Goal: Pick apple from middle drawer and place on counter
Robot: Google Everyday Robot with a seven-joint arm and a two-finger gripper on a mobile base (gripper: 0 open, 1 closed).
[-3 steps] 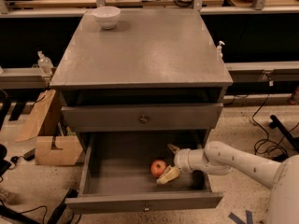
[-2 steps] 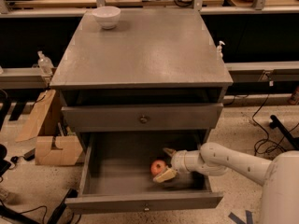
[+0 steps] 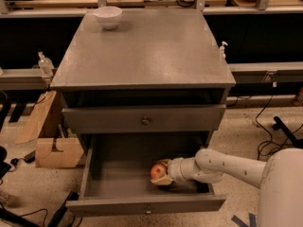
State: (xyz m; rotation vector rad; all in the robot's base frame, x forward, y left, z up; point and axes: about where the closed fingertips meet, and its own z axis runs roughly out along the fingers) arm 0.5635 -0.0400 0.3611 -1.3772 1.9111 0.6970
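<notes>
Drawers fill the middle of our view: the middle drawer (image 3: 118, 176) is pulled wide open, its dark grey tray exposed, while the closed drawer front (image 3: 142, 119) above it shows a brassy knob (image 3: 145, 121). We find the apple (image 3: 156, 170) inside the open tray, toward the right and nearer the front wall than the back, red with a yellowish patch. The end effector (image 3: 161, 172) has reached in from the right on a pale arm (image 3: 227, 164) and is closing around the apple — one tan finger is at its far side and the other at its near side. As far as we can see, the apple sits low in the tray, well below the rim. Up on the table (image 3: 147, 51), the broad grey surface carries only a white bowl (image 3: 108, 17) at its far left corner — well apart from everything below. A cardboard box (image 3: 53, 151) stands on the floor just left of the cabinet.
</notes>
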